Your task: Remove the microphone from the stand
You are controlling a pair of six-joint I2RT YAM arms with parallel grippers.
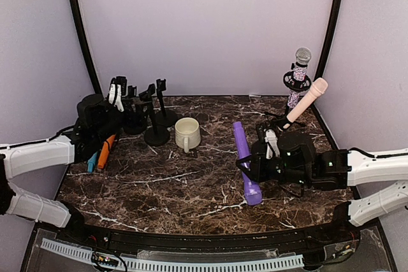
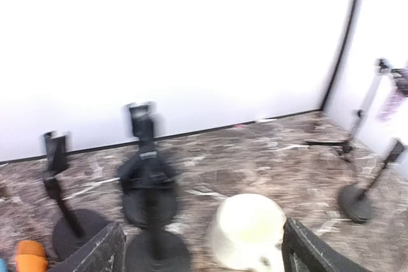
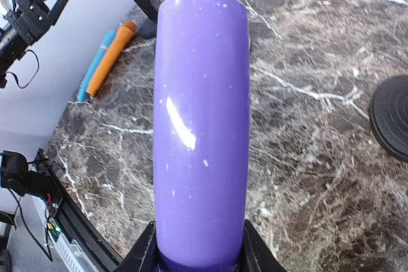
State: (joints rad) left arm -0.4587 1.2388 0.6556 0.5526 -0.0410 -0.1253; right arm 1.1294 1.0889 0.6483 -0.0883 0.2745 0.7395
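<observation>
1. The smooth plastic microphone [image 1: 245, 164] at right is purple.
2. The round ceramic mug [image 1: 187, 134] is cream.
3. The marble tabletop [image 1: 178, 189] is dark brown, veined white.
4. The slim left microphone [image 1: 106, 151] is orange.

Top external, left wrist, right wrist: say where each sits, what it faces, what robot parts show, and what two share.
Top external: above and behind the arms, looking down on the marble table; left gripper and right gripper show.
Left wrist: on the left arm, facing over black stands and a cream mug to the back wall; own fingers at bottom corners.
Right wrist: on the right arm, looking along the gripped purple microphone; fingers at bottom.
Shared: top and left wrist both show the mug.
</observation>
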